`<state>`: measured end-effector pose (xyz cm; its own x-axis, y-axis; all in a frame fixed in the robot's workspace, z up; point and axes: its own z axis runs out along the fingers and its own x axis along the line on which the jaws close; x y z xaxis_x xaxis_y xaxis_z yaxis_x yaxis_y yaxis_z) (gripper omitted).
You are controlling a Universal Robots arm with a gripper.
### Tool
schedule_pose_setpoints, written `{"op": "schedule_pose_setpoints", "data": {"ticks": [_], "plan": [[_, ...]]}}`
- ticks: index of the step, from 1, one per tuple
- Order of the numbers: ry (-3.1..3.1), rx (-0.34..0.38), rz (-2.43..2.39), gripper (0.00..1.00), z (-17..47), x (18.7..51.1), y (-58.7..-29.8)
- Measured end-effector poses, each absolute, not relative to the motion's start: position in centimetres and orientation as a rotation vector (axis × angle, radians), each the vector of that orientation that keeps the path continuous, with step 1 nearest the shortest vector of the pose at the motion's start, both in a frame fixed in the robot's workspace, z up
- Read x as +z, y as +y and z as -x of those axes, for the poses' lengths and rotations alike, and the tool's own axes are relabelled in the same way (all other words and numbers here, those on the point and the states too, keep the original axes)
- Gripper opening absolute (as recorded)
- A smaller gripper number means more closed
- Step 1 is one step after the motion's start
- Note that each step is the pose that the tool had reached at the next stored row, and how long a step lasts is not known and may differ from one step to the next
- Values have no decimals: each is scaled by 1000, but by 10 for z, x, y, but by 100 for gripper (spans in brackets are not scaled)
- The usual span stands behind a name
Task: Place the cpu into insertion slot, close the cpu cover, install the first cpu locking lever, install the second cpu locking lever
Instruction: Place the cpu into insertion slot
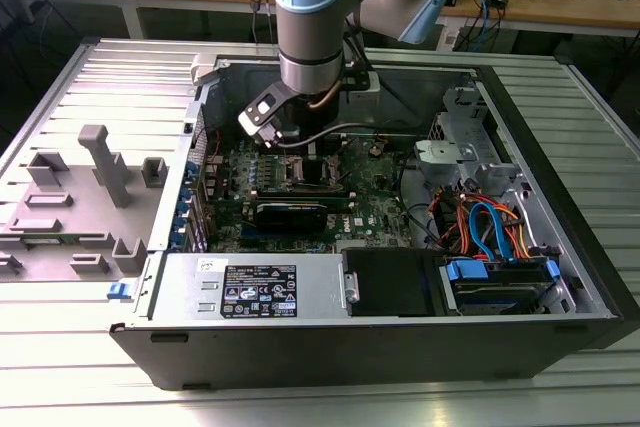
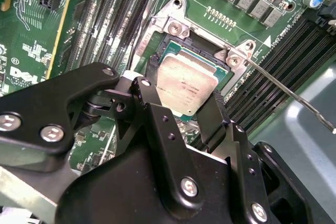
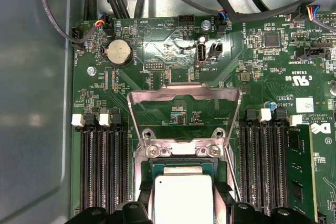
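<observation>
Hand (image 2: 184,102) clamped on the cpu (image 2: 185,77), chip right over the slot (image 2: 176,24), cover (image 3: 184,94) tipped open beyond the slot (green motherboard (image 3: 157,51) around).

The exterior view stood well back and high. It looked down at a slant over the table (image 1: 590,107) into the open computer case (image 1: 400,352), with the arm (image 1: 315,17) reaching in. The first wrist view faced almost squarely down on the motherboard (image 3: 173,51), close in. The second wrist view looked slantwise past the tool (image 2: 178,106), closer still. Both wrist views shared the cpu (image 3: 181,198) and the insertion slot (image 2: 202,51). The exterior view held that same board, small.
</observation>
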<state>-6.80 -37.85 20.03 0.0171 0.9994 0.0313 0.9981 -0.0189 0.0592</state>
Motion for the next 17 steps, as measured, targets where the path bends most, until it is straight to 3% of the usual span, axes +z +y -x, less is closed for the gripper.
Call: {"op": "schedule_pose_setpoints", "data": {"ticks": [17], "plan": [[2172,98,-2238,54,68,200,-379]]}}
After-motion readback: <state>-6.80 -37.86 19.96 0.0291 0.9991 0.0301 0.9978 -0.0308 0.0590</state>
